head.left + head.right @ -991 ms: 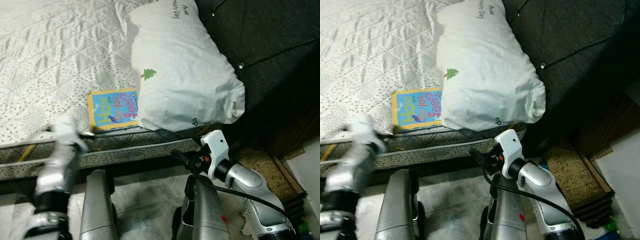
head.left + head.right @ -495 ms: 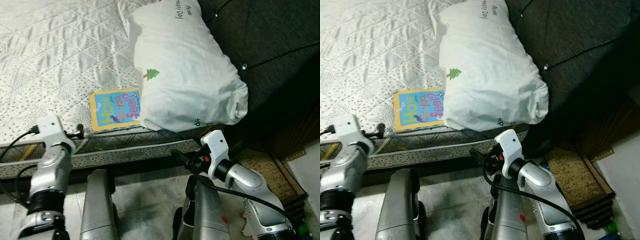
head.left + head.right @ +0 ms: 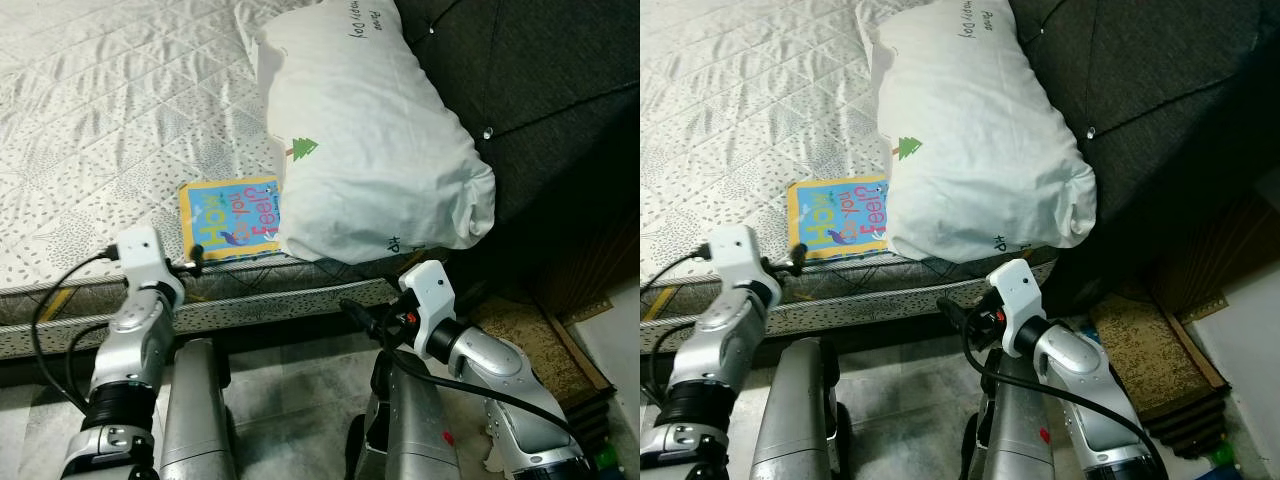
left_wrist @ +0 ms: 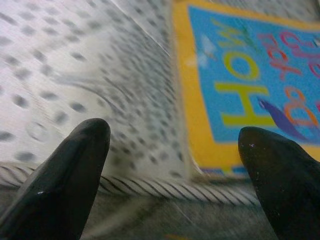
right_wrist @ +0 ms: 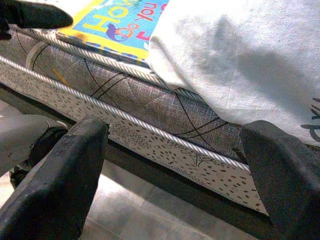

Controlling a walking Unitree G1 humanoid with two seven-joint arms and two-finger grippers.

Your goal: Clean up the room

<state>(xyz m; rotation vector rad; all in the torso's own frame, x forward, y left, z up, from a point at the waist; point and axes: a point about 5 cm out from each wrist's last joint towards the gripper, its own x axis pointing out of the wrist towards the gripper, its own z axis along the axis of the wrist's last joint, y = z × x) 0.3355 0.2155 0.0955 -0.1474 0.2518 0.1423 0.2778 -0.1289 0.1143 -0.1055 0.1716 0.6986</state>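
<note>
On bed edge, book (image 3: 231, 219) reading "How Do You Feel?" half under white pillow (image 3: 370, 140), left tool (image 4: 175, 165) wide open, empty, just short of book's corner, right tool (image 5: 175, 170) open, empty, beside mattress side, floor gap below.

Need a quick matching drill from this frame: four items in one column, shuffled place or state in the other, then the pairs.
Items:
1. book
2. pillow
3. left gripper
4. right gripper

States:
A. open, low beside the mattress side, under the pillow's end
B. white, lying against the dark headboard
C. open, at the mattress edge, just short of the book
D. flat on the mattress, one side tucked under the pillow

Pairs: 1-D, 2-B, 3-C, 4-A
</note>
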